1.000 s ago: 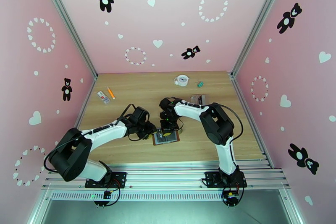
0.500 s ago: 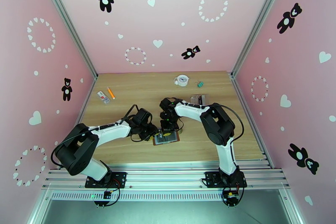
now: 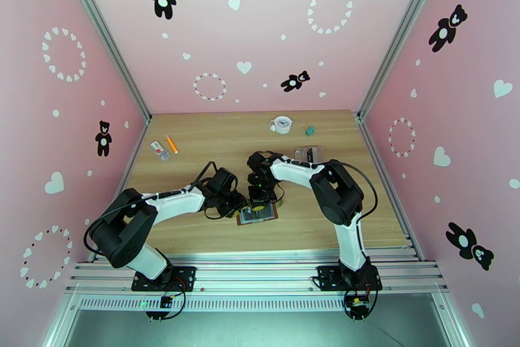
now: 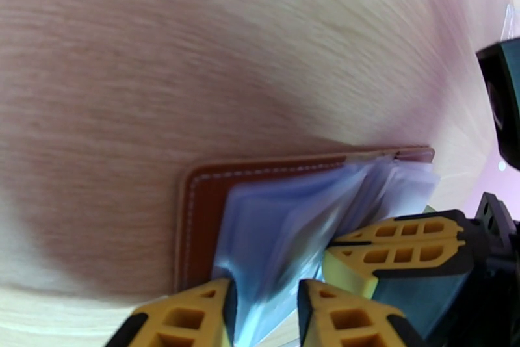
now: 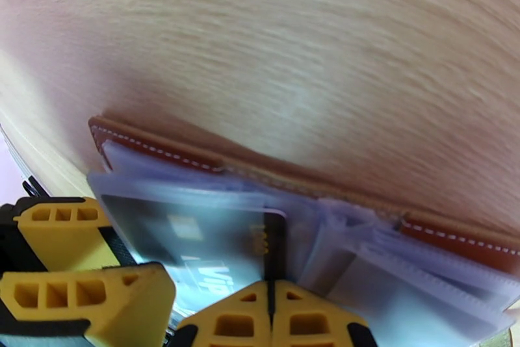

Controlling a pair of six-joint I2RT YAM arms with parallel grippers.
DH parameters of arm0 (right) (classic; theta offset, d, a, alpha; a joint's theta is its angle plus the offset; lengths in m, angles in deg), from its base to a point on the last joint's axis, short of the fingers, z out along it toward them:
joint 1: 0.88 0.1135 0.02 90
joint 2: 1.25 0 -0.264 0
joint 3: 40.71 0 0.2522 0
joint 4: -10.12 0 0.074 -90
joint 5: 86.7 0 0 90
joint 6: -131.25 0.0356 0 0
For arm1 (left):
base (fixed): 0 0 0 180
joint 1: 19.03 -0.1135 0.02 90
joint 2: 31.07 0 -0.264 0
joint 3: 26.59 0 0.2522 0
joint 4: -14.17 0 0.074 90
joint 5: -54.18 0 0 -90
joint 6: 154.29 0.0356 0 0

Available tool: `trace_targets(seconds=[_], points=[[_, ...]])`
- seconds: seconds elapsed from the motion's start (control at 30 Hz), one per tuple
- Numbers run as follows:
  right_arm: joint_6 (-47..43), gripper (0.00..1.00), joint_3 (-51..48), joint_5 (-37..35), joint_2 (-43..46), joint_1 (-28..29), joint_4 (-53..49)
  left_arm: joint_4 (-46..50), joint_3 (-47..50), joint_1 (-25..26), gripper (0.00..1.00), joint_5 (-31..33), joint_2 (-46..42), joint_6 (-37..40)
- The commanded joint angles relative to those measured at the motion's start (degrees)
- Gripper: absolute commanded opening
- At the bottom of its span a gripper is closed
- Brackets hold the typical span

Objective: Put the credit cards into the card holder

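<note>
The brown card holder [image 3: 257,213] lies open on the table, its clear sleeves fanned out. In the right wrist view a dark credit card [image 5: 214,244] printed "VIP" sits under a sleeve, inside the leather edge [image 5: 162,147]. My left gripper [image 3: 237,208] is at the holder's left edge. Its jaws [image 4: 266,290] stand slightly open around a pale blue sleeve page, with a gap on one side. My right gripper [image 3: 260,199] is shut, with its joined tips [image 5: 270,290] resting on the sleeves at the card's edge. One of its fingers [image 4: 396,244] lies over the pages.
At the back right lie a clear plastic pouch [image 3: 307,153], a round white clock-like object [image 3: 281,124] and a small green piece [image 3: 310,129]. An orange pen [image 3: 171,143] and a small white packet [image 3: 160,150] lie at the back left. Pink walls enclose the table.
The left arm's elbow has swung right and forward, bringing its wrist closer to the card holder. The right arm and the holder have not moved.
</note>
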Motion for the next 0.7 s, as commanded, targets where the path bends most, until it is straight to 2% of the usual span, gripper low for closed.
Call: trace_targets(seconds=[0.0,0.13,0.37,0.67], points=[[0.3,0.02,-2.3,-2.8,-1.1,0.1,-2.1,-1.0,-1.1,1.0,0.31,-0.3,0.4,0.4],[0.3,0.02,-2.3,-2.7,-1.1,0.0,-2.1,1.3,-2.2,1.0,0.31,0.4,-0.7,1.1],[0.4,0.02,-2.6,-2.9,-0.8,0.1,-2.1,12.3,-4.9,1.2,0.31,5.2,-4.0,3.3],[0.5,0.02,-3.5,-2.9,-0.2,0.1,-1.9,7.7,-4.1,1.6,0.31,3.0,-2.9,3.2]])
